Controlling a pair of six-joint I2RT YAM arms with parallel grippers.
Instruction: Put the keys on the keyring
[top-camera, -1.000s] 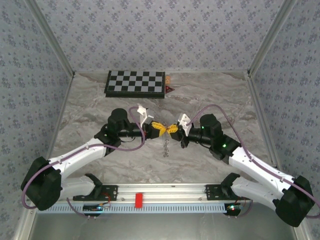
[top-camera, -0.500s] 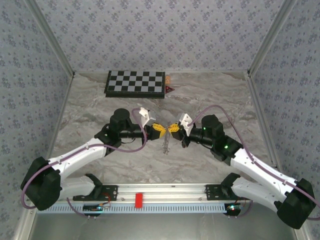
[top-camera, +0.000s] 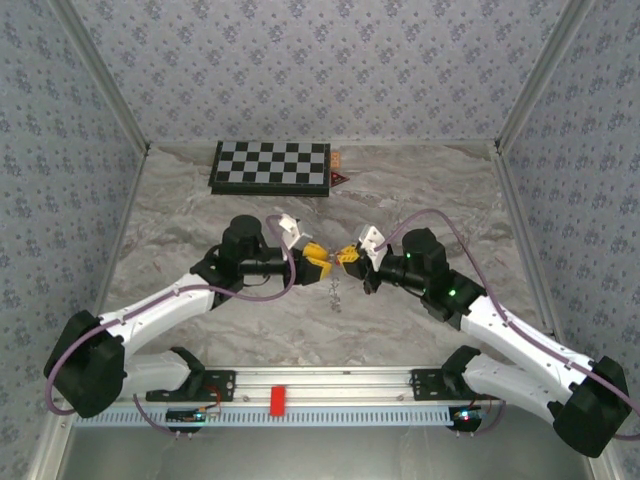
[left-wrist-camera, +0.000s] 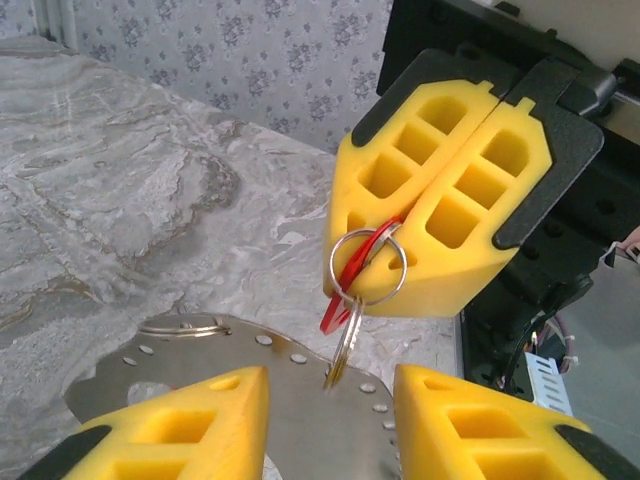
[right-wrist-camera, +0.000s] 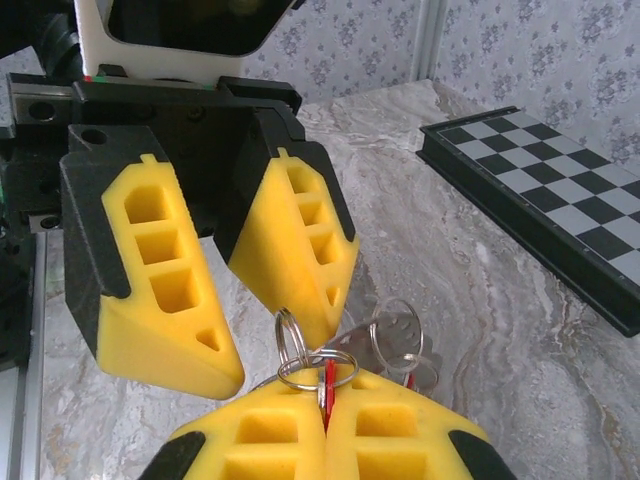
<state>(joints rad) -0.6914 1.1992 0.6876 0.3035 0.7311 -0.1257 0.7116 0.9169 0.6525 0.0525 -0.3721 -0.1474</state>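
Keyring (left-wrist-camera: 368, 262), with 1 key (left-wrist-camera: 344, 335) dangling at 6 o'clock, is clenched by right gripper (right-wrist-camera: 327, 398); left gripper (left-wrist-camera: 330, 400) gapes, holding nothing. So thin a pinch could let it twist free.

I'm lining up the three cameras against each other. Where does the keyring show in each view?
Top external: the keyring, tiny, just below picture centre.
Left wrist: the keyring right of centre, pinched at the right hand's tip.
Right wrist: the keyring bottom centre, at its own fingertips.
Shared landmark: the shut yellow right hand holding it.
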